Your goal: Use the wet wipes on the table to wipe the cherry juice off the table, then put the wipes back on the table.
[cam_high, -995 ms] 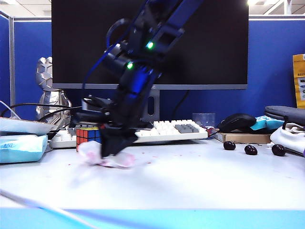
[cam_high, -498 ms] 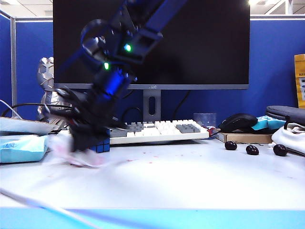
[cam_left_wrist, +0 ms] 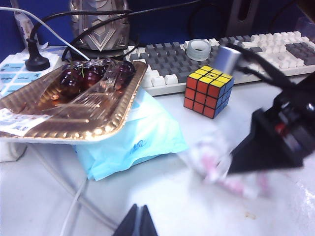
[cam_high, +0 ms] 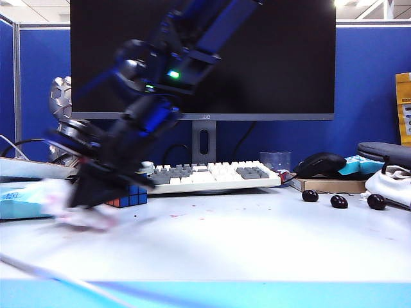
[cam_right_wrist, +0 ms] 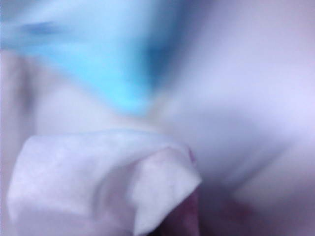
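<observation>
My right gripper [cam_high: 87, 200] reaches across to the left side of the table [cam_high: 257, 244] and is shut on the wet wipes [cam_high: 83, 217], a crumpled white sheet with pink stains pressed to the surface. In the left wrist view the blurred wet wipes [cam_left_wrist: 216, 162] trail from the black right gripper [cam_left_wrist: 235, 166]. The lower left of the right wrist view is filled by the wet wipes [cam_right_wrist: 98, 182], which hide the jaws. Faint pink cherry juice [cam_high: 174, 215] spots remain right of the wipe. My left gripper [cam_left_wrist: 139, 210] hangs shut and holds nothing, above the table's near left part.
A light-blue wipes pack [cam_high: 22, 199] lies just left of the wipe, under a foil tray [cam_left_wrist: 19, 105] of cherries. A Rubik's cube [cam_high: 131, 196] and keyboard [cam_high: 212, 174] sit behind. Three dark cherries [cam_high: 338, 201] lie at right. A cable [cam_high: 51, 273] crosses the front.
The right gripper has swept the wet wipes leftwards across the table, from in front of the Rubik's cube to beside the light-blue pack. The left gripper has not moved.
</observation>
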